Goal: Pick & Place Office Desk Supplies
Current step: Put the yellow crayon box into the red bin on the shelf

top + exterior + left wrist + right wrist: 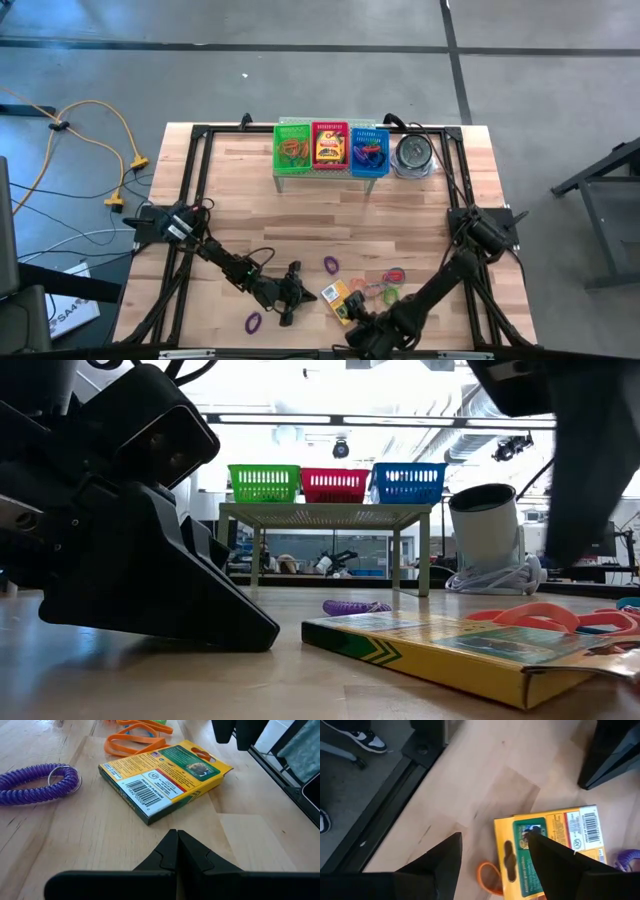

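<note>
My right gripper, jaws parted, straddled only the crayon box's end near the bench's front edge; it risked slipping.

Even, bright overhead light falls on the table, and shadows beneath the arms are soft and short. In the low view, ceiling strip lights glare white behind the baskets, so the near right gripper reads as a dark, blurred silhouette, and the crayon box is soft at its near edge. The left wrist view renders the box label sharply, while the right wrist view shows its own fingers out of focus.
</note>
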`<state>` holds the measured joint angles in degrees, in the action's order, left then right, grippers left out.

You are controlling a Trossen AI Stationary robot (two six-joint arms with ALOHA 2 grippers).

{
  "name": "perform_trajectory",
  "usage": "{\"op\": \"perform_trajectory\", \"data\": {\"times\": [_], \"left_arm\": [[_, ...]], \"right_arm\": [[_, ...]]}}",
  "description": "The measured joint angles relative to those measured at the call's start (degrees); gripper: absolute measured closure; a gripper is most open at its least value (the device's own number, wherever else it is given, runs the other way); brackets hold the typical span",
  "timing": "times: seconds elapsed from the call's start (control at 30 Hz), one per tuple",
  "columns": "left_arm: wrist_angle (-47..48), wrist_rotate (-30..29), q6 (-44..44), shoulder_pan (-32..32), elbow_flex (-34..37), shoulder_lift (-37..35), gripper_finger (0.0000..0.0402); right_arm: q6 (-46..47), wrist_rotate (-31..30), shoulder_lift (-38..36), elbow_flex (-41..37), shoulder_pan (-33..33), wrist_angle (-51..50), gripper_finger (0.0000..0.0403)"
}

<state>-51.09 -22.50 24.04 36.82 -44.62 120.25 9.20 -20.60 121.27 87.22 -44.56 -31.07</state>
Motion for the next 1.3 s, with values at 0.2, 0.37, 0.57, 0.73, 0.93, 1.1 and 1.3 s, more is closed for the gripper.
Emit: {"op": "perform_trajectory", "data": {"times": [0.2,0.37,0.57,0.73,0.93,1.1,1.3], "left_arm": [[0.04,-0.17,0.37,0.07,0.00,0.00,0.0401],[-0.08,-0.20,0.53,0.12,0.00,-0.02,0.0401],[-0.31,-0.20,0.78,0.72,0.02,-0.02,0.0401],[-0.31,-0.17,0.38,0.87,0.01,-0.01,0.0401],[-0.33,-0.17,0.27,0.87,0.02,0.00,0.0401],[-0.33,-0.17,0.25,0.90,0.02,0.00,0.0401],[-0.35,-0.17,0.23,0.90,0.02,0.00,0.0401]], "right_arm": [[0.01,-0.47,0.75,0.10,0.17,0.77,0.0186],[-0.04,-2.75,4.11,0.22,0.47,3.79,0.0186],[1.32,-10.28,5.82,0.31,-0.21,3.67,0.0186],[-0.20,-14.58,6.02,0.26,-0.46,2.50,0.0186],[-0.03,-22.35,6.25,0.07,-0.28,-3.55,0.0186],[-0.44,-25.61,6.34,-0.04,-0.37,-6.28,0.0186],[-0.51,-26.33,6.36,-0.07,-0.34,-6.52,0.0187]]}}
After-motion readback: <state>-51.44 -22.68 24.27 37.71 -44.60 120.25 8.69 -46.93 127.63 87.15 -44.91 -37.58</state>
